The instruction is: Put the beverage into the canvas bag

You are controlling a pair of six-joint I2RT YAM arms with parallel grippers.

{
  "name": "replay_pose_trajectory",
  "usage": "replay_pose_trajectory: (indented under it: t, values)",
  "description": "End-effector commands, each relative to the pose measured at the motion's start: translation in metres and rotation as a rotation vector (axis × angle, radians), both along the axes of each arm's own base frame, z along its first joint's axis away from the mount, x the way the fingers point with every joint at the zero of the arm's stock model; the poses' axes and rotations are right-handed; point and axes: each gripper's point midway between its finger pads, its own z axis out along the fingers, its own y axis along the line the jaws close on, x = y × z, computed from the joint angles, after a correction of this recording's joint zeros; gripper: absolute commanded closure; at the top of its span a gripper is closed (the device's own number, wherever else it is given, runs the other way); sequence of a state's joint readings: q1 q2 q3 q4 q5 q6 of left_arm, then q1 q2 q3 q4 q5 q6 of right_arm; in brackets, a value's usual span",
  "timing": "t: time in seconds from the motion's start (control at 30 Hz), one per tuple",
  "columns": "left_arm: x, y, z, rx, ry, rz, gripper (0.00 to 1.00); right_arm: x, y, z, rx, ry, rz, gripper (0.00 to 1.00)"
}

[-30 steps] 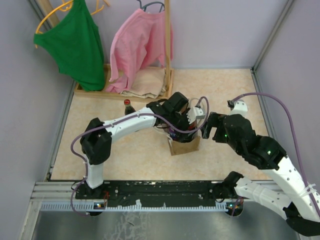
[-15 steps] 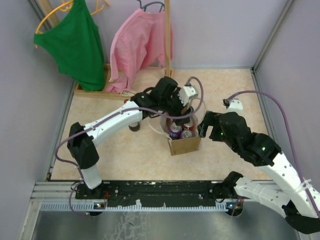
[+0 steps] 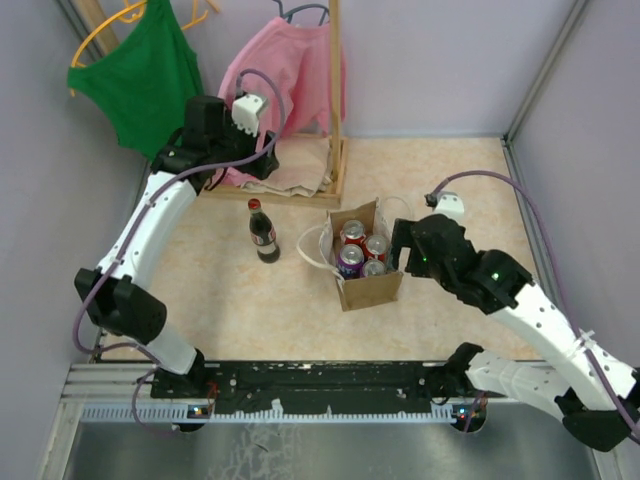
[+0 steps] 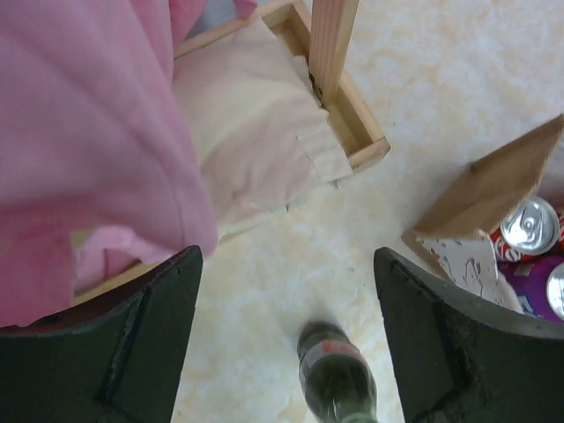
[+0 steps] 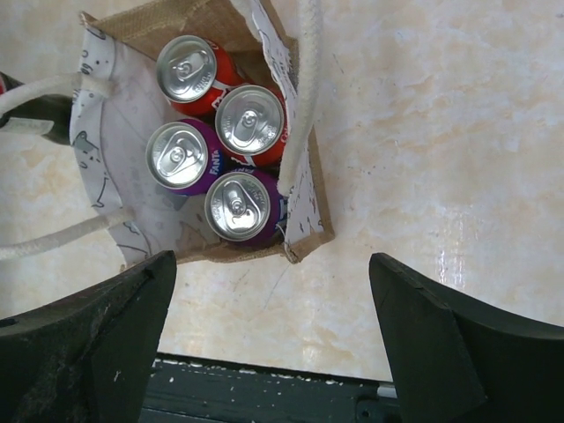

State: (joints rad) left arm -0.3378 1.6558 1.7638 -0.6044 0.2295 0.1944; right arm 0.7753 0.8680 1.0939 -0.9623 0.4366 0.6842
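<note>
The canvas bag (image 3: pixel 370 292) stands upright near the middle of the table (image 3: pixel 200 310), mouth open. One white loop handle (image 3: pixel 310 250) sags over its left edge toward the cola bottle (image 3: pixel 264 235). The bottle stands upright on the tabletop left of the bag, near it but apart, with bare surface all round its base. Four cans sit upright inside the bag, two red (image 5: pixel 189 69) and two purple (image 5: pixel 179 156), packed against the right wall. A strip of pale lining is uncovered on the bottle's side. The right gripper (image 5: pixel 271 264) hovers over the bag's near right corner, its fingers spread wide and holding nothing. Open tabletop lies to its right and toward the near edge. The left gripper (image 4: pixel 286 264) is raised at the far left by the pink garment (image 3: pixel 275 90), which fills the left of its wrist view. Its jaws are likewise parted and empty, with the bottle's body low between them. A beige cloth (image 4: pixel 256 141) lies in the wooden rack base (image 4: pixel 357 132) just beyond. A green top (image 3: pixel 150 90) hangs at the far left corner.
</note>
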Motion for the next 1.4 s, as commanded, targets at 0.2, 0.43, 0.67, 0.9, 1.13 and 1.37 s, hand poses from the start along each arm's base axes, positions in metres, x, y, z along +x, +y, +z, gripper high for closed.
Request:
replay_pose_trajectory:
  t: [0.2,0.43,0.67,0.9,1.13,1.37]
  values:
    - [-0.086,0.036,-0.046,0.065,0.163,-0.075,0.17,0.031,0.02,0.019,0.015,-0.053,0.019,0.09]
    - [-0.108,0.04,-0.066,0.106,0.237,-0.122,0.17,0.037,0.028,0.016,0.02,-0.038,0.051,0.09]
    - [-0.11,0.04,-0.072,0.144,0.281,-0.164,0.21,0.035,0.027,0.013,0.027,-0.03,0.05,0.09]
    - [-0.095,0.035,-0.066,0.188,0.323,-0.209,0.28,0.03,0.026,0.01,0.042,-0.021,0.048,0.09]
    - [-0.093,0.031,-0.066,0.213,0.416,-0.254,0.37,0.024,0.021,0.006,0.048,-0.011,0.04,0.09]
    - [-0.102,0.035,-0.071,0.261,0.468,-0.26,0.37,0.02,0.019,0.001,0.055,0.002,0.03,0.09]
